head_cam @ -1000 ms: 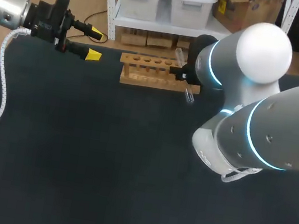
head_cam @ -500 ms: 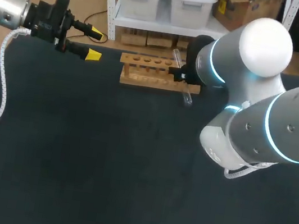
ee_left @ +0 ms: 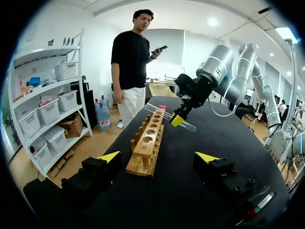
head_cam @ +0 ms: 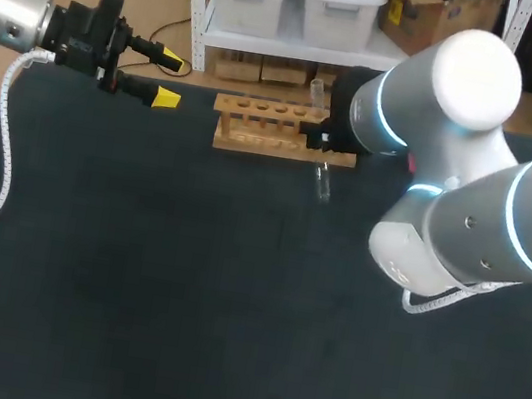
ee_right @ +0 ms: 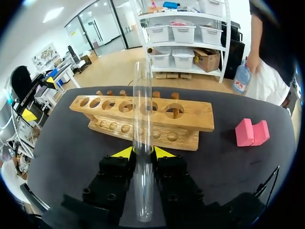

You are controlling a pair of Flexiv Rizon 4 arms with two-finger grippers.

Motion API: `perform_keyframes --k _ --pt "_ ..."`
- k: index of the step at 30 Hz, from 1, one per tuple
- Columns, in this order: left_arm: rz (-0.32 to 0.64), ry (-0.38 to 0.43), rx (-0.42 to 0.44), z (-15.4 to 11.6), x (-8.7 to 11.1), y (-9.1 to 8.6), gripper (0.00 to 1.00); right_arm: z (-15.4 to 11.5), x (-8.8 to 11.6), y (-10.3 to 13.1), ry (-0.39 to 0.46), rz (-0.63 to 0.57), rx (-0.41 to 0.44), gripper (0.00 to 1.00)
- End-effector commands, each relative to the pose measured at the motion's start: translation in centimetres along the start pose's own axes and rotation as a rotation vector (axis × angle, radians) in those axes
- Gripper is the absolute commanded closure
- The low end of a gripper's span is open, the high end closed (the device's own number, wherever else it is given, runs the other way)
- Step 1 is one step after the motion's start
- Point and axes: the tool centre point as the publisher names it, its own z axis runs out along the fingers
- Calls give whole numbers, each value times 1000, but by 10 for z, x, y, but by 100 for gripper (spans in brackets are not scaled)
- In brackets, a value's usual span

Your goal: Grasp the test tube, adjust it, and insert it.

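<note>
Right wrist view: the right tool (ee_right: 143,151) pinches the clear tube (ee_right: 142,95) between both tips, the tube running out along its fingers. Just beyond stands the wooden rack (ee_right: 190,119) on the table (ee_right: 62,157), a pink block (ee_right: 251,132) beside it. The left tool (ee_left: 158,157) gapes wide, empty, facing the rack's end.

Blocked from overhead
From above, the right arm (head_cam: 441,116) hides its own claw (ee_right: 143,151), one end of the wooden rack (head_cam: 257,127) and the middle of the test tube (head_cam: 322,181).
</note>
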Motion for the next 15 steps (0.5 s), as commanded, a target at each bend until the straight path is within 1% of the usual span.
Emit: perform_keyframes --k 1,9,15 --pt "0 1 2 0 0 1 0 4 -3 -2 36 0 -12 100" --pt "0 1 2 0 0 1 0 5 -3 -3 46 -2 -17 100" --pt "0 1 2 0 0 1 0 -1 -6 -5 40 2 -3 100"
